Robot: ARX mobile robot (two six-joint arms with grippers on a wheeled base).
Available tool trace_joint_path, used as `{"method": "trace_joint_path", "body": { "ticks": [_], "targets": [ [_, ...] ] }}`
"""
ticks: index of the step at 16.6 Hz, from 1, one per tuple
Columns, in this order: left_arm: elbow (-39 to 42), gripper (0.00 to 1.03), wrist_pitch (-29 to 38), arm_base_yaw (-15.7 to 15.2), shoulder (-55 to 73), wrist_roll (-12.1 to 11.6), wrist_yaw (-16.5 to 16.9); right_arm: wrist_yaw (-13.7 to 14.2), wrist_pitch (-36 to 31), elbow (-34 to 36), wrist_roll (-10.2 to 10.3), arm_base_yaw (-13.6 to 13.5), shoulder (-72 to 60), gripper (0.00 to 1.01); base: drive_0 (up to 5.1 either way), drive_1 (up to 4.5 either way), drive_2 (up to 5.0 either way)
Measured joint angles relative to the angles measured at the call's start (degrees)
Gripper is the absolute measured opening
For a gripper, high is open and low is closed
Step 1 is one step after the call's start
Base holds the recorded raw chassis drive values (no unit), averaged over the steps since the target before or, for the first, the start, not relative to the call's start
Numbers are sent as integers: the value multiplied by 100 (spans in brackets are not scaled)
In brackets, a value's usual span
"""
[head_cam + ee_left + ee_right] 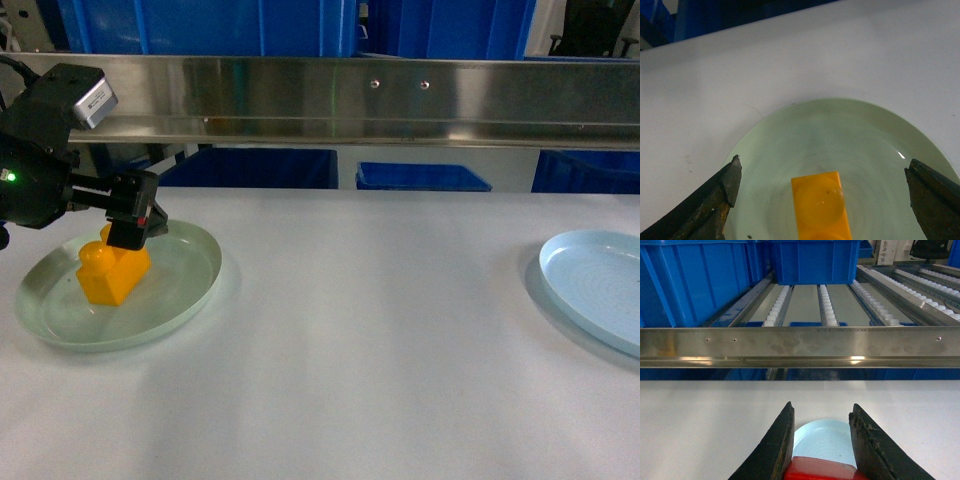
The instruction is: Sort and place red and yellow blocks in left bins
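Two risks: the orange-yellow brick [821, 206] could tip or skid on the slick pale green plate [790, 150] if one jaw met it first; the red piece [822, 470] could slip, being pinched only at its edge.
Left gripper [822, 187]: jaws spread wide, either side of the brick at lower centre, touching nothing.
Right gripper [821, 432]: pressed onto the red piece, bottom centre, above the pale blue plate [822, 436].
Blue crates [700, 285]: upper frame, beyond the steel rail [800, 345].

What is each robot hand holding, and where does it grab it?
The right tool pinches a red block by its two sides. The left tool is open around the yellow block, holding nothing.
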State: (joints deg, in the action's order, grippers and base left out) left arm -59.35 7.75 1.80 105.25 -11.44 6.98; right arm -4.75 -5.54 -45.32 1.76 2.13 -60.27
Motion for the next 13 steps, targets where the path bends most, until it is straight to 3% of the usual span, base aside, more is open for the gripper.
{"method": "trace_joint_path", "body": {
  "ticks": [4, 7, 13],
  "targets": [
    [-131, 98, 129, -133, 293, -105, -125, -2, 2, 0, -9, 0, 0, 28, 0, 0, 0],
    [-179, 98, 33, -68, 474, -122, -144, -2, 0, 0, -9, 0, 0, 28, 0, 0, 0],
    [-319, 95, -463, -7, 573, 76, -81, -2, 0, 2, -9, 0, 0, 28, 0, 0, 0]
  ]
}}
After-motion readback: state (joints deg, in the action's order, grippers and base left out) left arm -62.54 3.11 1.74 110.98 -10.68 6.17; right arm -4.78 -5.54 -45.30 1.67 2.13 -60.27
